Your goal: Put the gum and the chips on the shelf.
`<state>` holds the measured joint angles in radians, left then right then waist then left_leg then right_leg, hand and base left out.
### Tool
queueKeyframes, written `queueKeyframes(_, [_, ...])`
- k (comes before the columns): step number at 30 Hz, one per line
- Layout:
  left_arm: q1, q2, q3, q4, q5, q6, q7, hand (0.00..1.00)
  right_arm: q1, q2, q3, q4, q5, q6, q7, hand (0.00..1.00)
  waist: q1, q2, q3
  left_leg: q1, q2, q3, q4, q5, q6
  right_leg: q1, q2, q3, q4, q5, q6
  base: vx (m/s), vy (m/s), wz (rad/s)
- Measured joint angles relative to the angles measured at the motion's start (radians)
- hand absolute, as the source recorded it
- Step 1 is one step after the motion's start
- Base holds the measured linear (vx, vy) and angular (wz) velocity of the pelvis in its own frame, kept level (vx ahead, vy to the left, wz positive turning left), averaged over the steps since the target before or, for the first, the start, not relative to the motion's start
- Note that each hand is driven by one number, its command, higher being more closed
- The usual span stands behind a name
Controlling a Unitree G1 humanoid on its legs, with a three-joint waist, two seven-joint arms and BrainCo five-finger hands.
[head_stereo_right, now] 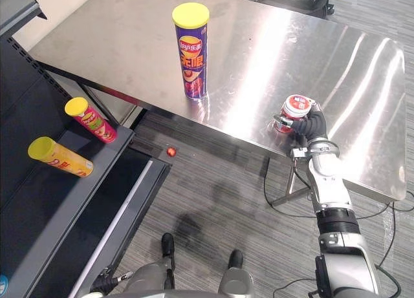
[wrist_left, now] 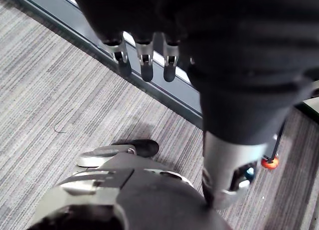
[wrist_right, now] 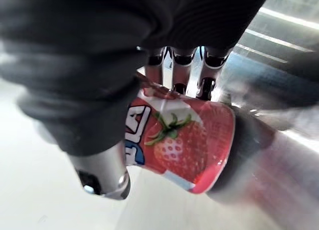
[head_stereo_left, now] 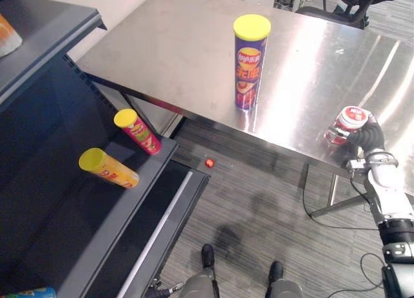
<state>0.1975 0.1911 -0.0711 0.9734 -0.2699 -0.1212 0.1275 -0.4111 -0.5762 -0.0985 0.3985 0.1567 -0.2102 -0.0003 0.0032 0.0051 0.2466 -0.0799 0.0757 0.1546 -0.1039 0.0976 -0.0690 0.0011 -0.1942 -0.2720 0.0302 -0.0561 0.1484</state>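
Note:
The gum, a red tub (head_stereo_right: 296, 106) with a strawberry picture (wrist_right: 184, 140), rests on the steel table (head_stereo_left: 174, 46) near its front edge at the right. My right hand (head_stereo_right: 314, 125) is shut on it, fingers curled behind it and thumb (wrist_right: 99, 170) on the near side. The chips, a tall purple can (head_stereo_left: 250, 65) with a yellow lid, stand upright mid-table, well left of that hand. My left hand (wrist_left: 144, 55) hangs over the floor with relaxed fingers and holds nothing.
A dark shelf unit (head_stereo_left: 77, 227) stands at the left. On its middle board stand a red can (head_stereo_left: 138, 131) and a yellow can (head_stereo_left: 108, 168). A small red object (head_stereo_left: 209, 162) lies on the carpet below the table. A chair (head_stereo_left: 349, 0) stands beyond the table.

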Motion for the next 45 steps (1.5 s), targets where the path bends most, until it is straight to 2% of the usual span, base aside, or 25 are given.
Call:
queueKeyframes(9, [0.000,0.000,0.000,-0.001,0.000,0.000,0.001,0.00,0.044,0.004,0.000,-0.034,-0.005,-0.020,-0.005,1.00,0.000,-0.003,0.001,0.004,0.003,0.002,0.000,0.000,0.000,0.003,0.002,0.002,0.001,0.000,0.000,0.00,0.000,0.00])
queueKeyframes(12, [0.000,0.001,0.001,-0.001,0.001,0.000,0.004,0.00,0.050,0.004,0.000,-0.050,-0.040,-0.021,-0.012,1.00,0.000,-0.004,0.001,0.008,0.005,0.003,0.000,0.000,-0.001,0.005,0.004,0.005,0.004,0.000,0.000,0.00,0.000,-0.01])
queueKeyframes(18, [0.000,0.000,0.012,0.000,0.007,0.000,0.004,0.00,0.070,0.004,-0.001,-0.230,-0.038,-0.020,0.001,1.00,-0.004,-0.012,-0.004,0.014,0.008,0.005,0.000,0.000,-0.002,0.010,0.007,0.006,0.004,0.000,0.000,0.00,0.000,0.00])
queueKeyframes(23, [0.000,0.001,0.039,0.003,0.012,0.000,0.006,0.00,0.100,0.005,-0.001,-0.366,0.022,-0.007,0.079,1.00,-0.002,-0.047,-0.026,0.021,0.007,0.004,0.000,0.000,-0.003,0.018,0.005,0.004,0.003,0.000,0.000,0.00,0.000,0.00])
queueKeyframes(26, [0.002,0.001,0.040,0.004,0.016,0.000,0.006,0.00,0.139,0.007,0.001,-0.423,0.076,0.013,0.139,1.00,-0.001,-0.058,-0.048,0.030,0.006,0.005,0.000,-0.001,-0.004,0.026,0.004,0.004,0.002,0.000,0.001,0.00,0.000,0.00])
queueKeyframes(31, [0.009,0.000,0.041,0.023,0.021,0.000,0.007,0.00,0.207,0.015,0.042,-0.467,0.129,0.057,0.234,1.00,-0.004,-0.059,-0.097,0.033,0.007,0.004,0.000,-0.001,-0.004,0.027,0.004,0.002,0.001,0.000,0.001,-0.01,0.000,0.00])
queueKeyframes(37, [0.020,-0.001,0.041,0.024,0.048,0.001,0.015,0.00,0.259,0.050,0.096,-0.511,0.175,0.101,0.318,1.00,-0.003,-0.059,-0.123,0.052,0.004,-0.007,0.000,-0.001,-0.004,0.057,0.003,-0.014,-0.006,0.000,0.003,-0.01,0.002,0.07])
queueKeyframes(41, [0.039,-0.001,0.041,0.025,0.050,0.005,0.017,0.00,0.317,0.087,0.120,-0.515,0.177,0.115,0.352,1.00,-0.004,-0.061,-0.147,0.049,-0.001,-0.030,0.000,-0.001,-0.004,0.071,0.000,-0.033,-0.009,-0.004,0.007,0.01,-0.002,0.16])
queueKeyframes(45, [0.041,-0.012,0.055,0.045,0.051,0.008,0.018,0.00,0.338,0.092,0.166,-0.515,0.176,0.116,0.360,1.00,-0.003,-0.052,-0.156,0.050,-0.007,-0.036,0.000,0.000,-0.003,0.072,-0.005,-0.037,-0.001,-0.008,0.009,0.00,0.004,0.05])
